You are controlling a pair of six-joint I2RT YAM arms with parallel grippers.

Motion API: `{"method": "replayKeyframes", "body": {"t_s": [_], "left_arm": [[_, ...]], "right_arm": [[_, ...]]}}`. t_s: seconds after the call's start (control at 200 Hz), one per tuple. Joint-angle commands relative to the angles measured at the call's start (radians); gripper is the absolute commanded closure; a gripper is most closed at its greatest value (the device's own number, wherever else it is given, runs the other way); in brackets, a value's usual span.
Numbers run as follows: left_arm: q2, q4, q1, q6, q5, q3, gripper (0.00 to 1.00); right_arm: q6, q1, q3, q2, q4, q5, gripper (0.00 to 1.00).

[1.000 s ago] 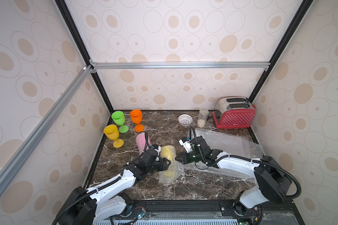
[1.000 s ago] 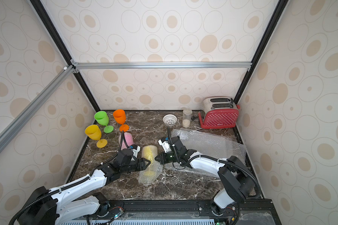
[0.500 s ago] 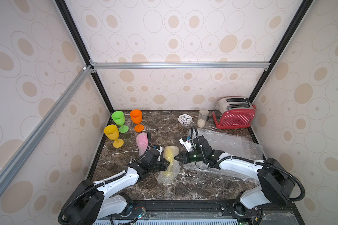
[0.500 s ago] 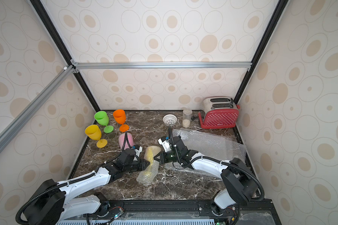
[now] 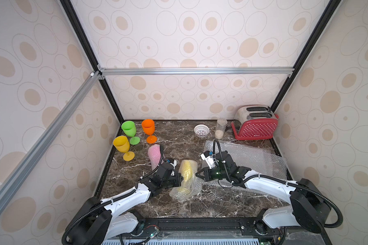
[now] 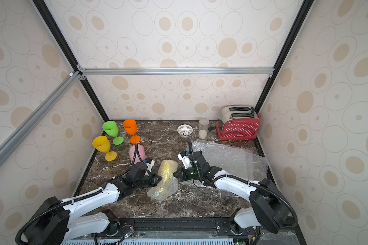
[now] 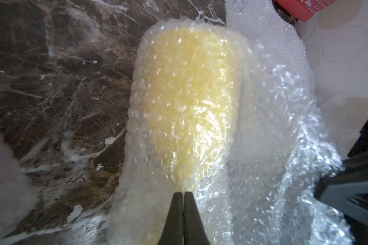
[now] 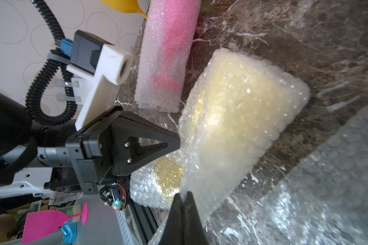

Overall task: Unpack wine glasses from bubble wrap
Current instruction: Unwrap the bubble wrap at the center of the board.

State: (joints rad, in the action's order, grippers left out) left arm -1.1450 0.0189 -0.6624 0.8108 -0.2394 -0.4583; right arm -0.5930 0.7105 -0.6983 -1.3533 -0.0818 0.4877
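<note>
A yellow wine glass wrapped in bubble wrap [image 5: 186, 172] [image 6: 167, 170] lies mid-table, foot end toward the front. My left gripper [image 5: 180, 177] [image 7: 183, 192] is shut on the wrap at the bundle's left side, near the glass's narrow part. On the right side my right gripper [image 5: 197, 175] [image 8: 184, 192] is shut on a loose flap of the same wrap. A pink glass in a bubble-wrap tube [image 5: 154, 154] [image 8: 168, 48] lies behind the left arm. Bare green [image 5: 129, 128], orange [image 5: 148, 127] and yellow [image 5: 122, 145] glasses stand at the back left.
Flat sheets of bubble wrap [image 5: 249, 157] cover the table's right side under the right arm. A red toaster [image 5: 256, 125], a clear jar [image 5: 220, 128] and a small white perforated bowl [image 5: 201, 129] stand along the back wall.
My left gripper has moved against the yellow bundle and its jaws have shut on the wrap. The bundle has shifted and tilted slightly. The right gripper kept its hold.
</note>
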Motion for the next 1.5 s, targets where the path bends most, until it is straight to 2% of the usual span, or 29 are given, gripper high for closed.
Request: {"method": "replayKeyframes", "body": {"t_s": [0.0,0.55,1.06,1.326,1.426,1.496], "left_arm": [[0.035,-0.023,0.008,0.001,0.032,0.009,1.00],[0.106,-0.005,0.075,0.047,0.013,0.065,1.00],[0.180,-0.072,0.114,0.074,0.043,0.097,1.00],[0.217,-0.078,0.115,0.076,0.007,0.136,1.00],[0.214,-0.091,0.115,0.056,-0.009,0.119,0.93],[0.211,-0.120,0.116,0.034,-0.004,0.094,0.83]], "right_arm": [[0.019,-0.021,0.025,0.052,0.047,-0.033,1.00],[0.027,-0.102,0.103,0.175,0.128,-0.069,1.00],[0.059,-0.199,0.126,0.286,0.219,-0.084,1.00],[0.063,-0.208,0.126,0.284,0.215,-0.063,1.00],[0.059,-0.207,0.124,0.264,0.177,-0.009,1.00],[0.053,-0.207,0.119,0.251,0.161,0.009,1.00]]}}
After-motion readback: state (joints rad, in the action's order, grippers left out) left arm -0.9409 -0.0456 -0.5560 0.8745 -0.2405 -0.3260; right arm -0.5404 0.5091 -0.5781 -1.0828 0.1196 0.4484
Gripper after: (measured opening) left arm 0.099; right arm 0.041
